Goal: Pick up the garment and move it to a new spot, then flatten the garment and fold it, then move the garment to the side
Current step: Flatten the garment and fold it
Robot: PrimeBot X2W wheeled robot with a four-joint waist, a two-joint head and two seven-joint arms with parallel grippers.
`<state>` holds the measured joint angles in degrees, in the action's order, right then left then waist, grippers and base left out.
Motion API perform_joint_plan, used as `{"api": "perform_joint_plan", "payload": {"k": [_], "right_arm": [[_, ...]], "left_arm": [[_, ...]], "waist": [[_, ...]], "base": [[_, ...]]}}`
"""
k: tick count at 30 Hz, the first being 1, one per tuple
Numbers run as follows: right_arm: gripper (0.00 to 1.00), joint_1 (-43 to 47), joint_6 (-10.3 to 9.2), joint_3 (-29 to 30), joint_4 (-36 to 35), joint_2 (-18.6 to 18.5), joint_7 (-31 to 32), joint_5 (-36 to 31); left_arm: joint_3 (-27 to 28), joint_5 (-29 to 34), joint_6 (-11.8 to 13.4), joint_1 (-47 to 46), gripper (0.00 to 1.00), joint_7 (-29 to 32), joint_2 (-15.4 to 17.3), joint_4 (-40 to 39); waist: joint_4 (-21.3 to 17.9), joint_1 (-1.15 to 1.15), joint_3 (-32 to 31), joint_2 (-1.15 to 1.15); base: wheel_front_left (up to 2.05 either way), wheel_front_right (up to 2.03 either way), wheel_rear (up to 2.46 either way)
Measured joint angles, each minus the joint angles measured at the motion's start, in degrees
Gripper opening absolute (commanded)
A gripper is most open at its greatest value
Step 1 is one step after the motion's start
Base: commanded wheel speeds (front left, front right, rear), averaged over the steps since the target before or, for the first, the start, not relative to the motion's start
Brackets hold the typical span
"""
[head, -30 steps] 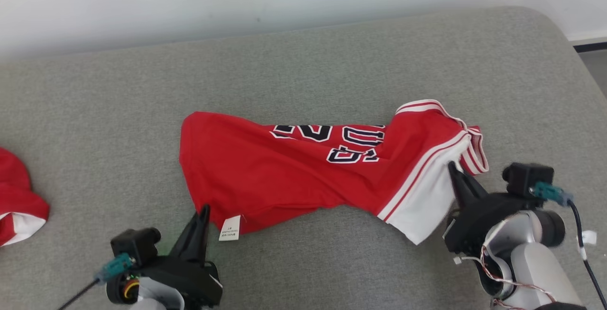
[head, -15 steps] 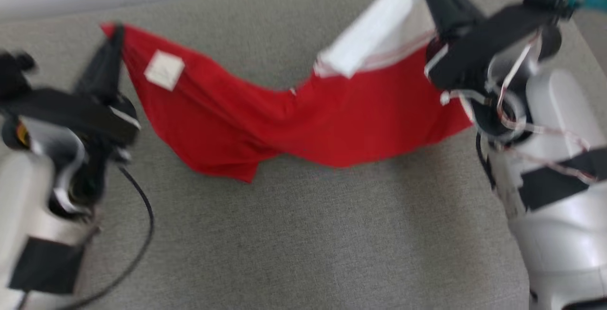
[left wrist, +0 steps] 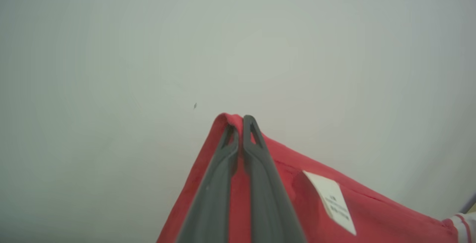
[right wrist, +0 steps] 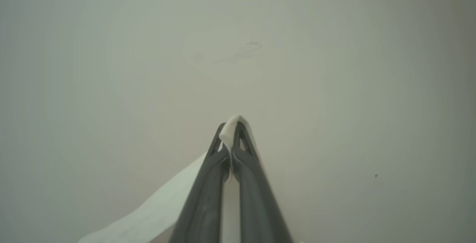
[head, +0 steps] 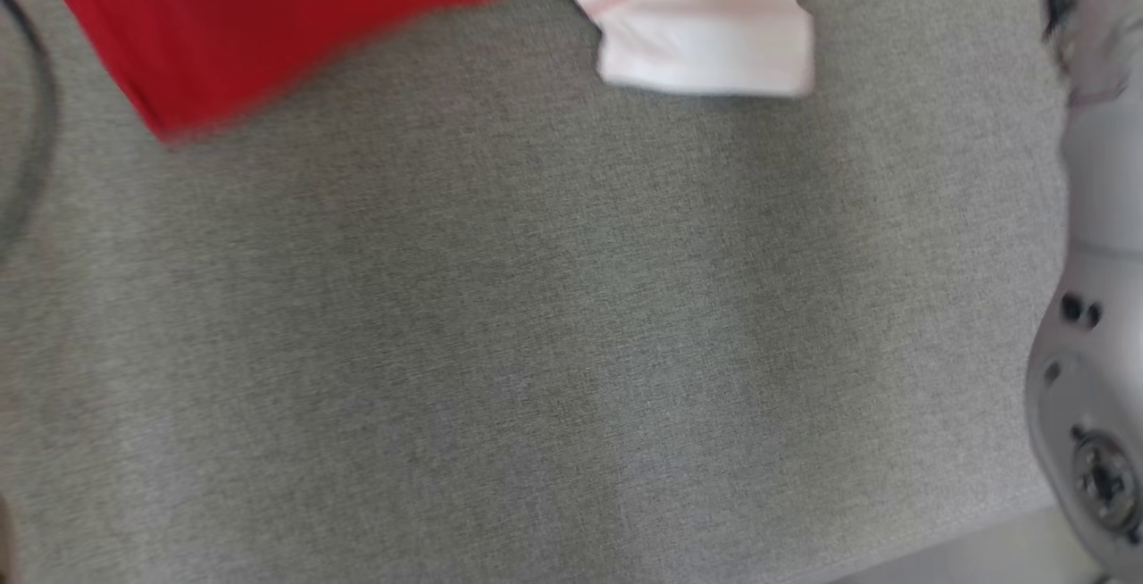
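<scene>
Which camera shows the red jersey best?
Left wrist view: the jersey is sharp, label visible, red corner pinched in the left claw. Head view catches a blurred lower edge; right wrist view, a white corner in the right claw.

The garment hung over the far part of the cushion, one end pinched in the left gripper and the other in the right gripper. The right arm stood along the cushion's right edge.

Plain indoor room, possibly domestic, grey upholstered cushion, bare white wall
</scene>
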<state>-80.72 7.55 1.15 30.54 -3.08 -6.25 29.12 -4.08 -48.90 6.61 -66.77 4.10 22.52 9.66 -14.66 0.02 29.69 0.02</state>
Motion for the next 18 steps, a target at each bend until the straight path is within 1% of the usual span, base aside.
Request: {"api": "perform_joint_plan", "payload": {"k": [1, 2, 5, 7, 9, 10, 12, 14, 16, 18], "right_arm": [[0.0, -1.68, 0.0, 1.25, 0.85, 0.11, -1.79, 0.12], [0.0, -4.74, 0.0, 2.31, 2.37, 0.08, -4.8, 2.33], [0.0, -8.9, 0.0, 3.43, 4.14, 0.33, -7.55, 4.66], [0.0, -11.17, 0.0, 4.22, 4.23, 0.25, -8.34, 4.65], [0.0, -12.66, 0.01, 5.24, 3.35, 0.31, -8.61, 4.55], [0.0, -13.07, 0.0, 6.47, 1.83, 0.44, -8.64, 4.36], [0.0, -13.63, 0.01, 9.45, -2.91, 0.45, -8.67, 2.98], [0.0, -13.71, 0.02, 11.72, -7.97, 0.45, -8.66, 1.89], [0.0, -13.07, 0.05, 11.94, -11.76, 0.4, -8.68, -0.02], [0.0, -11.22, 0.05, 10.26, -12.0, 0.33, -8.72, -1.51]], "left_arm": [[0.96, 0.15, 0.41, -1.9, 0.0, -1.15, -0.04, 0.01], [2.96, -0.01, 1.47, -5.53, 0.0, -3.22, -0.12, 0.09], [4.19, 0.33, 1.45, -9.79, 0.0, -5.27, 0.57, 0.2], [4.78, 0.48, 1.36, -11.96, 0.0, -6.3, 0.97, -0.01], [4.89, 0.41, 0.6, -13.35, 0.0, -7.06, 0.93, -0.52], [4.95, 0.08, 0.3, -13.93, 0.0, -7.13, 0.87, -0.54], [4.93, -0.18, -1.1, -14.61, 0.0, -7.82, 0.74, -0.45], [4.85, -0.47, -1.66, -14.62, 0.0, -8.51, 0.35, 0.03], [4.68, -0.57, -2.11, -14.18, 0.0, -8.94, 0.1, 0.59], [4.92, -0.6, -2.58, -13.17, 0.0, -9.29, 0.33, 1.4]], "waist": [[-0.21, 0.0, 0.64, 0.0], [-0.72, 0.0, 1.61, 0.0], [-1.57, -0.01, 2.57, 0.0], [-1.95, -0.02, 3.21, -0.01], [-2.12, -0.02, 3.96, -0.01], [-2.13, -0.02, 4.38, -0.01], [-2.01, -0.02, 5.32, -0.01], [-1.69, -0.02, 6.32, -0.01], [-1.19, -0.02, 7.26, -0.01], [-0.59, -0.02, 8.18, -0.01]], "base": [[0.0, 0.0, 0.0], [0.0, 0.0, 0.0], [0.0, 0.0, 0.0], [0.0, 0.0, 0.0], [0.0, 0.0, 0.0], [0.0, 0.0, 0.0], [0.0, 0.0, 0.0], [0.0, 0.0, 0.0], [0.0, 0.0, 0.0], [0.0, 0.0, 0.0]]}}
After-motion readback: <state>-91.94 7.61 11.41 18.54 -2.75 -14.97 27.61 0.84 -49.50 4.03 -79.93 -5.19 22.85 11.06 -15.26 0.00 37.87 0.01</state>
